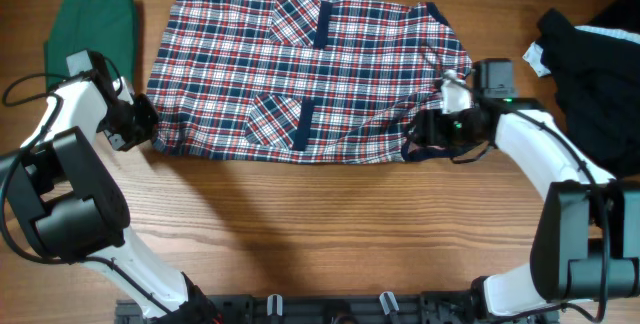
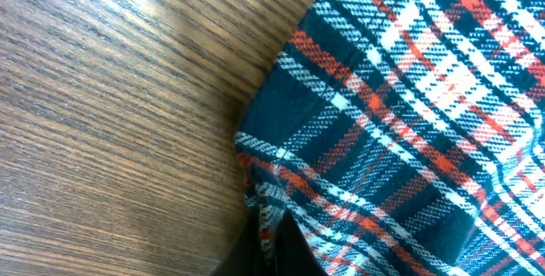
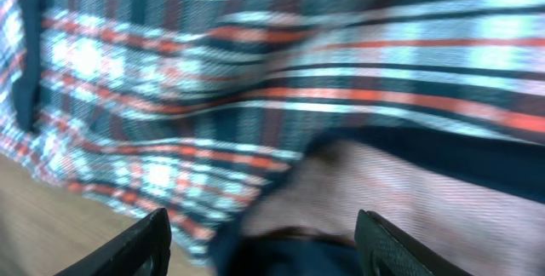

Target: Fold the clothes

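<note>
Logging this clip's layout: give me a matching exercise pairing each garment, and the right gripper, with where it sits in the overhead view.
Things:
1. plaid dress
2. green garment
3. black garment
4. right gripper

Places:
A. far left side of the table
B. at the dress's right end
C. spread across the middle
D. far right side

Pairs: 1-C, 2-A, 3-D, 4-B

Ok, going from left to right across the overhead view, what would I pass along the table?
green garment → left gripper at the dress's left corner → plaid dress → right gripper at the dress's right end → black garment
</note>
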You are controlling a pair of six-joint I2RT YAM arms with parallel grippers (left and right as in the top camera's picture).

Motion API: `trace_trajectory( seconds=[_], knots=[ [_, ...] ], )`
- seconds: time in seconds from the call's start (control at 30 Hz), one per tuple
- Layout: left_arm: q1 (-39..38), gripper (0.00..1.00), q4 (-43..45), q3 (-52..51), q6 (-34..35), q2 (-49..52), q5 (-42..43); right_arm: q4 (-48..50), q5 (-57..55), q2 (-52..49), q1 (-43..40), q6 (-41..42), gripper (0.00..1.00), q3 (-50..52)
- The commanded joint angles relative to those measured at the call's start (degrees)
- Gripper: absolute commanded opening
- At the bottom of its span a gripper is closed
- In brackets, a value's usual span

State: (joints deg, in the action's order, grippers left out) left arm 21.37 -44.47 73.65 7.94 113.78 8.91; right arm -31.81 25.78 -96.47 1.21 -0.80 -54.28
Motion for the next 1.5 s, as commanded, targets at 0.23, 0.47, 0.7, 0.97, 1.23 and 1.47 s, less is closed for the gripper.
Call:
trace_trajectory(
  seconds=[0.23, 0.47, 0.7, 0.97, 1.23, 1.47],
  knots=[
    [-0.22, 0.04, 0.31, -0.57, -0.07, -0.55, 0.70, -1.51, 2.64, -0.85, 3.45, -0.92, 0.64, 0.42],
    [-0.22, 0.04, 0.17, -0.57, -0.07, -0.55, 0.70, -3.30, 2.12, -0.85, 3.45, -1.11, 0.57, 1.20],
    [-0.22, 0.04, 0.15, -0.57, -0.07, -0.55, 0.70, 0.79, 2.43, -0.87, 3.45, -0.42, 0.51, 5.18],
    [-0.22, 0.04, -0.09, -0.57, -0.07, -0.55, 0.70, 2.78, 3.41, -0.87, 3.50, -0.09, 0.45, 5.18],
    [-0.22, 0.04, -0.09, -0.57, -0.07, -0.55, 0.70, 3.96, 3.89, -0.87, 5.86, 0.00, 0.43, 5.18],
    [-0.22, 0.04, -0.07, -0.57, -0.07, -0.55, 0.70, 4.70, -0.02, -1.07, 8.37, 3.02, 0.36, 5.25]
  ],
)
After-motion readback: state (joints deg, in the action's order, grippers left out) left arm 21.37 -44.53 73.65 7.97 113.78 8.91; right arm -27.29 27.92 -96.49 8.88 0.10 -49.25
